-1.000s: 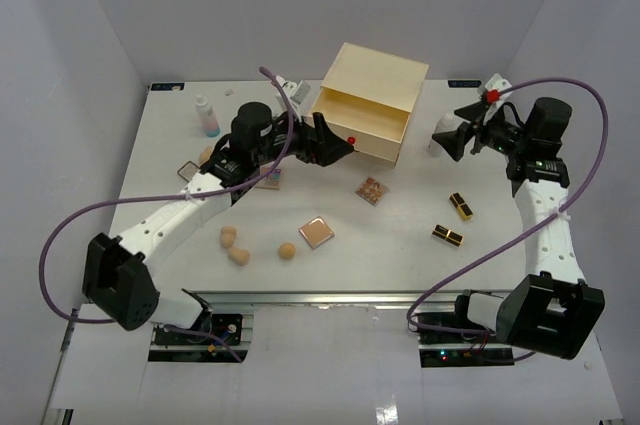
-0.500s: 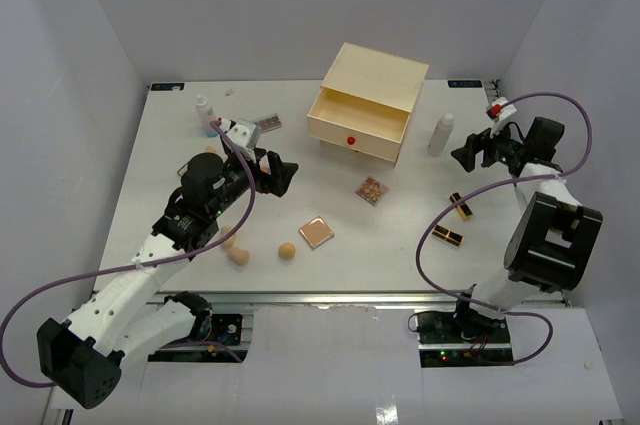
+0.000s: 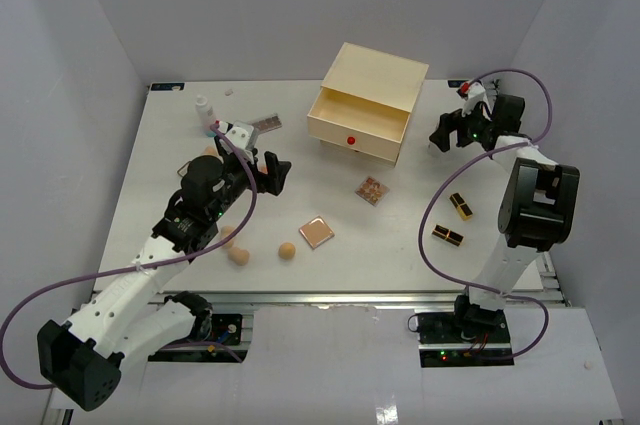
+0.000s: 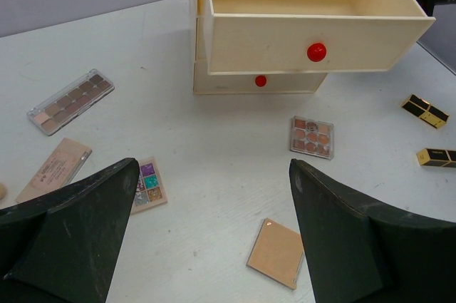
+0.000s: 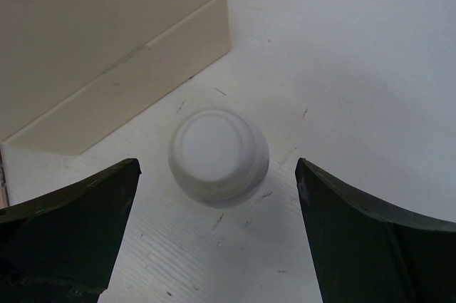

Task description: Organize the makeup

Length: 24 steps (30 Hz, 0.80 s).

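Cream chest [image 3: 375, 85] at back of counter [image 3: 400, 265], top drawer [image 4: 306, 39] pulled out, its visible inside bare; the makeup lies out on the counter. Left hand [image 4: 212, 175] wide, holding nothing, above the palettes [image 4: 311, 137]. Right hand [image 3: 445, 131] wide, straddling an upright white bottle [image 5: 219, 157] beside the chest, untouched. Count: two bottles, second bottle [image 3: 203, 112] far left; two lipstick tubes [image 3: 461, 206]; at least five palettes and compacts; at least three sponges [image 3: 287, 250].
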Each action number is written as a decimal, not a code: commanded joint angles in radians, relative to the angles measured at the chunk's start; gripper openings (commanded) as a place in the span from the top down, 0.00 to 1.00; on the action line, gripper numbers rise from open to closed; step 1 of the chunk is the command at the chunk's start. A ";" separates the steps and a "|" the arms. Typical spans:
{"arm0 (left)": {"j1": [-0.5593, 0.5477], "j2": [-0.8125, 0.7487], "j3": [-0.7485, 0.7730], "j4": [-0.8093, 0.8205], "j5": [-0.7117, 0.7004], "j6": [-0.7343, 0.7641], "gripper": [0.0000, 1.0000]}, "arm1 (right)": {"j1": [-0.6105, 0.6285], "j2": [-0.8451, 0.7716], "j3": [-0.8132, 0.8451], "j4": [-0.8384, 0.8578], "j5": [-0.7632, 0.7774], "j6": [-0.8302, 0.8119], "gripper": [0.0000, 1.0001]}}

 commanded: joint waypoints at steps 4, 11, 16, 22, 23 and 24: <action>0.012 -0.010 -0.007 0.013 0.000 0.006 0.02 | 0.001 0.062 0.023 0.035 0.031 0.097 0.07; 0.022 -0.001 -0.008 0.014 0.009 0.002 0.02 | 0.007 0.069 0.009 0.067 0.016 0.097 0.24; 0.025 0.002 -0.008 0.014 0.009 0.001 0.02 | 0.009 0.079 0.016 0.071 0.000 0.102 0.36; 0.030 0.006 -0.010 0.016 0.009 -0.001 0.02 | 0.010 0.091 0.023 0.076 -0.011 0.097 0.45; 0.030 0.007 -0.010 0.016 0.009 -0.002 0.02 | 0.010 0.092 0.024 0.077 -0.011 0.096 0.47; 0.031 0.009 -0.010 0.016 0.009 -0.002 0.02 | 0.010 0.093 0.027 0.077 -0.013 0.095 0.50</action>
